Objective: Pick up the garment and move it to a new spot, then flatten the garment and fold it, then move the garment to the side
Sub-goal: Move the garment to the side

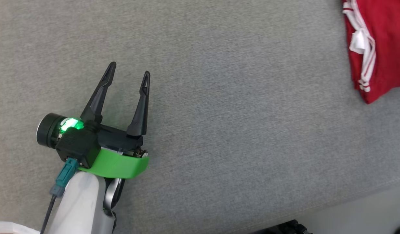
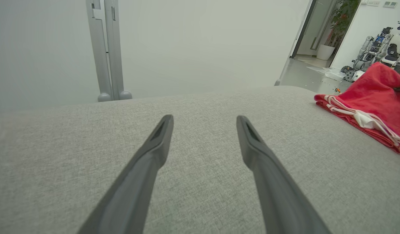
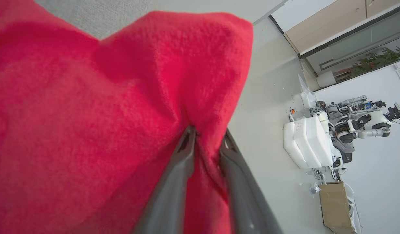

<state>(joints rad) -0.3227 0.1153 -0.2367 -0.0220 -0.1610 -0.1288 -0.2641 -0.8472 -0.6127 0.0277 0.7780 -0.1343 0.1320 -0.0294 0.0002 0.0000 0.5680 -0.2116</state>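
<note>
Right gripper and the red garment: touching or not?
Touching. The right wrist view shows the right gripper with both fingers closed on a bunched fold of the red garment, the fabric pinched between them.

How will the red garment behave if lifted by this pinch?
Probably floppy: the red garment bunches into creases where the right gripper pinches it. Likely light, since it lies as thin layers on the grey surface. The folded layers and white trim may well slide apart, as one fold is held.
</note>
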